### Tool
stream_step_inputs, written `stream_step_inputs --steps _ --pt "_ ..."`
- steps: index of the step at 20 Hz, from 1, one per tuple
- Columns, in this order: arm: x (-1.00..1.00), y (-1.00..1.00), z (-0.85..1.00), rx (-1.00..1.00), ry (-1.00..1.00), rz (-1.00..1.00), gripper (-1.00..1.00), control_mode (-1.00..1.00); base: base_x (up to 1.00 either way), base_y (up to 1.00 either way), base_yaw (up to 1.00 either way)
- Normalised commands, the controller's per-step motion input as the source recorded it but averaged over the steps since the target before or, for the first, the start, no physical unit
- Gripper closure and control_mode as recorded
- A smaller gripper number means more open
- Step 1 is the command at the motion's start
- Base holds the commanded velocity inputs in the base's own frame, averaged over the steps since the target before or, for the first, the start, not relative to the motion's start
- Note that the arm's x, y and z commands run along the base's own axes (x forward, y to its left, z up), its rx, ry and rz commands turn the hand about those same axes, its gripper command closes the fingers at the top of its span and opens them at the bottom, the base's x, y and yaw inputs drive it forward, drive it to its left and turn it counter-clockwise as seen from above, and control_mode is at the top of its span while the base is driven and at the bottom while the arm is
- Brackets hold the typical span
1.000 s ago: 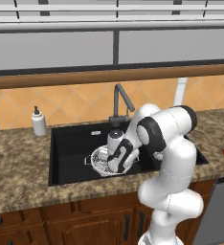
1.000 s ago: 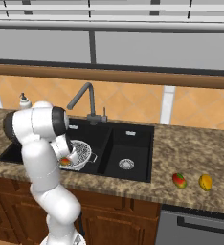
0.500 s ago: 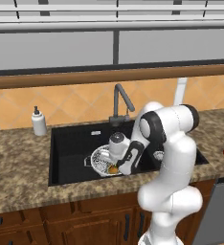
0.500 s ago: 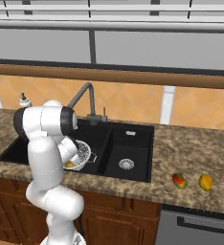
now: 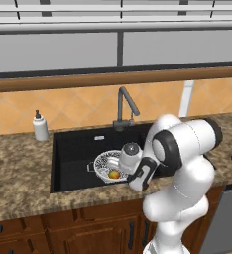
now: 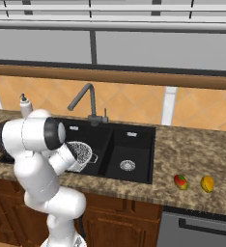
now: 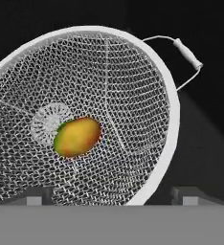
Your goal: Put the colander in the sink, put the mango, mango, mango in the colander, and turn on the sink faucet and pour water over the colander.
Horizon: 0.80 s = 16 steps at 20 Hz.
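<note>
The silvery colander [image 5: 104,163] stands in the large basin of the black sink [image 5: 73,151]. One yellow-orange mango [image 7: 78,136] lies loose on the mesh at its bottom, also visible from the left base camera as the mango [image 5: 114,174]. My gripper [image 7: 111,195] hovers just above the colander's near rim, open, with nothing between its widely spread fingertips [image 7: 37,195]. Two more mangos [image 6: 181,182] [image 6: 207,184] lie on the counter right of the sink. The dark faucet [image 5: 125,106] arches over the basin behind the colander; no water is in view.
A white soap dispenser [image 5: 40,126] stands on the granite counter left of the sink. The smaller basin [image 6: 128,157] with its silver drain lies right of the colander. A tiled wall and window sill run behind the faucet.
The jaws have spread wide and let the mango go; it now rests in the colander. The hand has drawn back a little toward the sink's near edge.
</note>
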Motion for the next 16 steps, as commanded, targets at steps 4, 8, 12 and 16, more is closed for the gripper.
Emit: stream_step_inputs --steps 4,8,12,16 --pt "0.15 -0.03 1.00 0.00 0.12 0.13 -1.00 -1.00 0.00 0.00 0.00" --pt "0.18 0.00 0.99 0.00 0.01 0.21 -1.00 -1.00 0.00 0.00 0.00" --pt "0.00 0.04 0.94 0.00 0.03 0.17 -1.00 -1.00 0.00 0.00 0.00" --pt "-0.04 0.00 0.85 -0.01 0.07 0.13 -1.00 -1.00 0.00 0.00 0.00"
